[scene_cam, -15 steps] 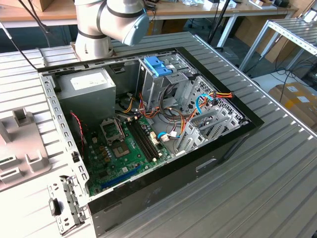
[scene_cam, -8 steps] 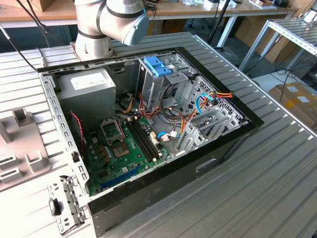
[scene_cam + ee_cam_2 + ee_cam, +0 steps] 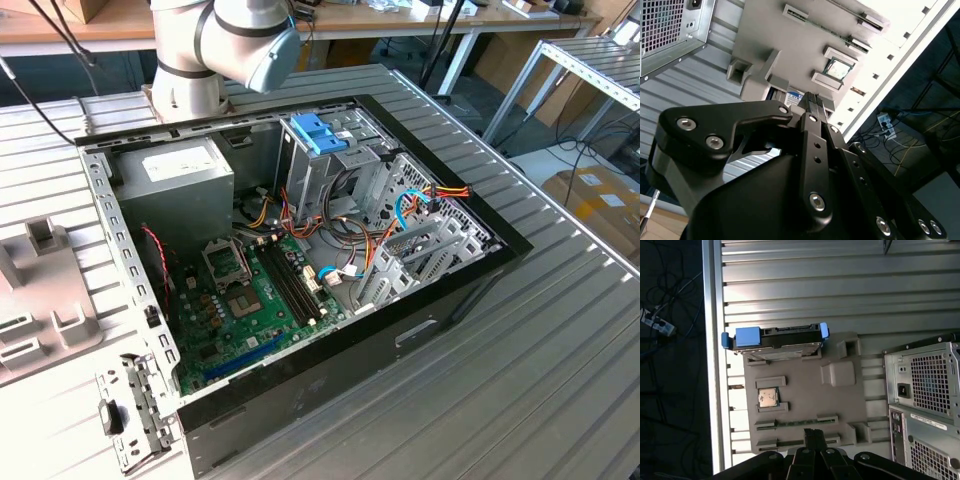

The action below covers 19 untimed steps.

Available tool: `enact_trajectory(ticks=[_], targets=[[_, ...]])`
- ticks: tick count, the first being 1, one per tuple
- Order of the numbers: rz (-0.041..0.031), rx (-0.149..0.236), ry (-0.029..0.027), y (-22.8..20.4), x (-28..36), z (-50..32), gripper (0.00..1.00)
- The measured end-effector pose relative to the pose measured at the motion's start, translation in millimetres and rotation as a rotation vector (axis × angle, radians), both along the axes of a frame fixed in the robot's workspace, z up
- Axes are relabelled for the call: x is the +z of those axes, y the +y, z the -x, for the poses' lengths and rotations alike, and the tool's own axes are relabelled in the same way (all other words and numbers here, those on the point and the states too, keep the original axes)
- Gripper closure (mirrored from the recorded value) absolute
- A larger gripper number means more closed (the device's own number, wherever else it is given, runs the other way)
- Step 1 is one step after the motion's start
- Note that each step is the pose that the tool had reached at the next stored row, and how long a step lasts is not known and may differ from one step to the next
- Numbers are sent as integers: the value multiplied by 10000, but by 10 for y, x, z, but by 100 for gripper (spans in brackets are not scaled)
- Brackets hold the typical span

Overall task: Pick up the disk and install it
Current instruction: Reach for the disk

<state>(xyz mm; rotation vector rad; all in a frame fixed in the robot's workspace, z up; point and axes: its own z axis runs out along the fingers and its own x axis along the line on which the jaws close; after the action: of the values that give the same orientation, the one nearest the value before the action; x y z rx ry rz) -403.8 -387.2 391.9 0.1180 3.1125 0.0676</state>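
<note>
The disk (image 3: 775,340) stands on edge in a slot at one end of a grey holder tray (image 3: 805,385); its dark metal body has blue plastic rails at both ends. In the second wrist view a bit of the disk's white and blue label (image 3: 792,96) shows just past the fingertips. My gripper (image 3: 814,431) hangs above the middle of the tray, near the disk but well above it. Its black fingers are shut together with nothing between them, as also seen on the gripper (image 3: 815,98) in the second wrist view.
The tray also holds a processor chip (image 3: 768,397) and memory sticks (image 3: 797,422). Beside it lies the open computer case (image 3: 300,250), with a grey power-supply box (image 3: 180,170), a blue-clipped drive cage (image 3: 320,135) and a green motherboard (image 3: 250,300). The table edge (image 3: 715,365) runs close to the tray.
</note>
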Motion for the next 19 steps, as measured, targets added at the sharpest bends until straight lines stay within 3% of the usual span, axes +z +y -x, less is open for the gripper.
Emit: enact_trajectory(ticks=[2, 7, 16, 17, 19], targets=[[-1, 0, -1, 10, -1, 24, 89], [0, 0, 0, 102, -7, 38, 89], [1, 0, 2, 180, -15, 104, 89], [-1, 0, -2, 210, -24, 135, 89], [1, -1, 1, 350, -52, 160, 89]])
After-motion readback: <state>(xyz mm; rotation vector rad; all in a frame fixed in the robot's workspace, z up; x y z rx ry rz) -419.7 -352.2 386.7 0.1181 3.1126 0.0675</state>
